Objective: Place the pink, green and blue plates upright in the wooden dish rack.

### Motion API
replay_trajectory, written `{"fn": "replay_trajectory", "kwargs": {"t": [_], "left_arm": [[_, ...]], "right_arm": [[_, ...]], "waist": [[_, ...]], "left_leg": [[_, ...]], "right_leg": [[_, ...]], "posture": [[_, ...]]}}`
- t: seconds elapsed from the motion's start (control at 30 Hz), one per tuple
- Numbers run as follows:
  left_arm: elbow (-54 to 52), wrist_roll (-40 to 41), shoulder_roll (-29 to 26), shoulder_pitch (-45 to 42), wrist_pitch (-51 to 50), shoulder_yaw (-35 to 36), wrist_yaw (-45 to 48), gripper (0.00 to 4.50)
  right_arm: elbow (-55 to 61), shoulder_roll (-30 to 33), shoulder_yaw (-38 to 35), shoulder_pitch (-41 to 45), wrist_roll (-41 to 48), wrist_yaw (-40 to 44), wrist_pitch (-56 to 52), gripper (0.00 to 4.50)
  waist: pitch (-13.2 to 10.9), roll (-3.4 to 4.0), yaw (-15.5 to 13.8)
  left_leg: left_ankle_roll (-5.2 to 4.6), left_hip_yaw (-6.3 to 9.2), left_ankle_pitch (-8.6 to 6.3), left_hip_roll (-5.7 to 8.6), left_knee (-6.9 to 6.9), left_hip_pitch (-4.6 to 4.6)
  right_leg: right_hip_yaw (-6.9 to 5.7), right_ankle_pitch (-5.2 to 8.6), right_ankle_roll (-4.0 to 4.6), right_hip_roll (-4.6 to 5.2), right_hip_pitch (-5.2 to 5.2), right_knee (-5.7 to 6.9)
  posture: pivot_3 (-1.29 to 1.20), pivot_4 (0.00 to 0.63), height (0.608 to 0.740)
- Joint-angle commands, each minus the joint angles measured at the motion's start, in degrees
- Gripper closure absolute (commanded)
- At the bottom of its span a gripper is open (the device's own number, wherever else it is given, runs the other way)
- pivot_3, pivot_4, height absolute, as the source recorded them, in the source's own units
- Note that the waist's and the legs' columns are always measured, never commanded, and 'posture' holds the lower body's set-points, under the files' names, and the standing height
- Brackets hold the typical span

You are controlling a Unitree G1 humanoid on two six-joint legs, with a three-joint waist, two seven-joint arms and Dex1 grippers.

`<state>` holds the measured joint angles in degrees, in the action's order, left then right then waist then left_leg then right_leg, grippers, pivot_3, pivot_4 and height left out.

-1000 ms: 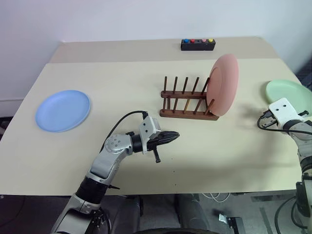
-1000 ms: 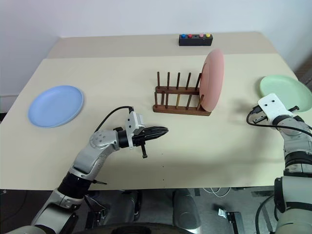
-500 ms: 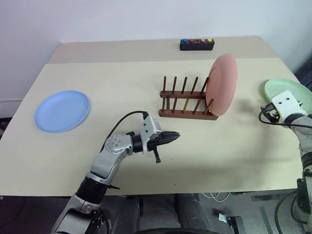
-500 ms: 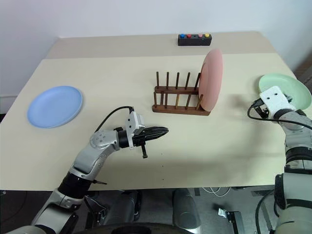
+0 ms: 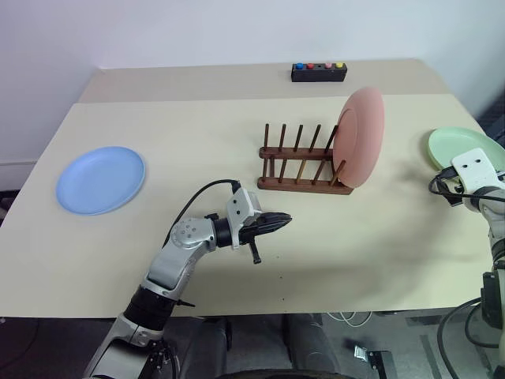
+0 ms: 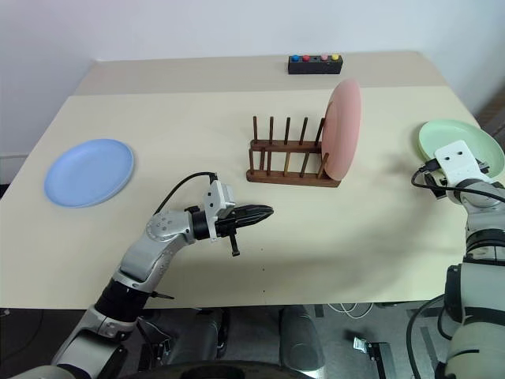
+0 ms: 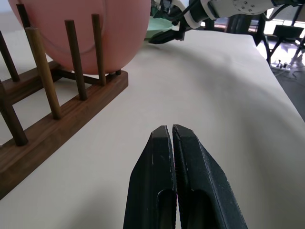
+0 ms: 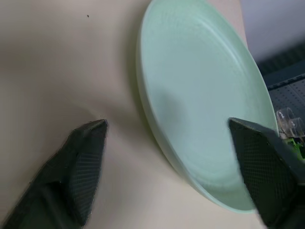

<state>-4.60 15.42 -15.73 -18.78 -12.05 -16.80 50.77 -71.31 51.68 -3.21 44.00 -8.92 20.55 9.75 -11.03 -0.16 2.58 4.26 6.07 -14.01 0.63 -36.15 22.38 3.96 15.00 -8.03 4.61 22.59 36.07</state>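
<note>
The pink plate (image 5: 361,136) stands upright in the right end slot of the wooden dish rack (image 5: 300,170) at mid table. Flat at the table's right edge lies the green plate (image 5: 456,144), and the blue plate (image 5: 100,179) lies flat far left. My right gripper (image 8: 167,125) is open at the green plate's (image 8: 205,95) near rim, one finger over the bare table and the other over the plate. My left gripper (image 5: 282,220) is shut and empty, hovering level in front of the rack and pointing right.
A black box with coloured buttons (image 5: 319,73) sits at the back of the table behind the rack. Several rack pegs left of the pink plate hold nothing. Bare tabletop lies between the rack and the green plate.
My right hand has shifted to the right, closer over the green plate's near rim. The left arm and all three plates have stayed put.
</note>
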Motion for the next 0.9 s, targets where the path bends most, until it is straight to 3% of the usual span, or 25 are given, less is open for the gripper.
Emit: {"fn": "replay_trajectory", "kwargs": {"t": [0.03, 0.2, 0.67, 0.8, 0.9], "left_arm": [[-1.35, 0.21, -0.03, -0.41, 0.61, 0.24, 0.16, 4.41], [-1.12, 0.25, -0.08, -0.63, 0.66, 0.24, 0.44, 4.41], [-1.47, 0.28, -0.26, -0.49, 0.31, 0.25, 0.45, 4.41], [-1.69, 0.34, -0.23, -0.27, 0.14, 0.18, 0.35, 4.41], [-1.68, 0.38, -0.14, -0.21, 0.1, 0.08, 0.35, 4.41]], "right_arm": [[0.24, 1.21, -0.2, 0.75, -0.16, -0.1, 1.19, 2.06], [0.43, 1.29, -0.03, -0.3, -0.53, -0.96, 2.33, 4.46], [2.53, 0.72, 1.03, -3.75, -1.03, 1.37, 8.89, 4.46], [2.29, 0.96, -1.34, -2.77, 1.87, 3.48, 7.01, 3.2], [2.05, 1.26, -1.46, -1.77, 1.83, 3.4, 6.57, 1.63]], "waist": [[0.0, 0.0, 0.0], [0.0, 0.0, 0.0], [0.0, 0.0, 0.08], [0.0, 0.0, 0.01], [0.0, 0.0, 0.0]], "left_leg": [[0.0, 0.0, 0.0, 0.0, 0.0, 0.0], [0.0, 0.0, 0.0, 0.0, 0.0, 0.0], [0.0, 0.0, 0.0, 0.0, -0.01, -0.01], [0.0, 0.0, 0.0, 0.0, -0.01, -0.01], [0.0, 0.0, 0.0, 0.0, -0.03, -0.01]], "right_leg": [[0.0, 0.0, 0.0, 0.0, 0.0, 0.0], [0.0, 0.0, 0.0, 0.0, 0.0, 0.0], [0.01, 0.0, -0.01, 0.0, 0.0, 0.01], [0.01, 0.0, -0.01, 0.0, -0.01, 0.01], [0.01, 0.0, -0.01, 0.0, -0.03, 0.01]], "posture": [[0.0, 0.15, 0.734], [0.0, 0.15, 0.734], [0.0, 0.15, 0.734], [0.0, 0.15, 0.734], [0.0, 0.15, 0.734]]}}
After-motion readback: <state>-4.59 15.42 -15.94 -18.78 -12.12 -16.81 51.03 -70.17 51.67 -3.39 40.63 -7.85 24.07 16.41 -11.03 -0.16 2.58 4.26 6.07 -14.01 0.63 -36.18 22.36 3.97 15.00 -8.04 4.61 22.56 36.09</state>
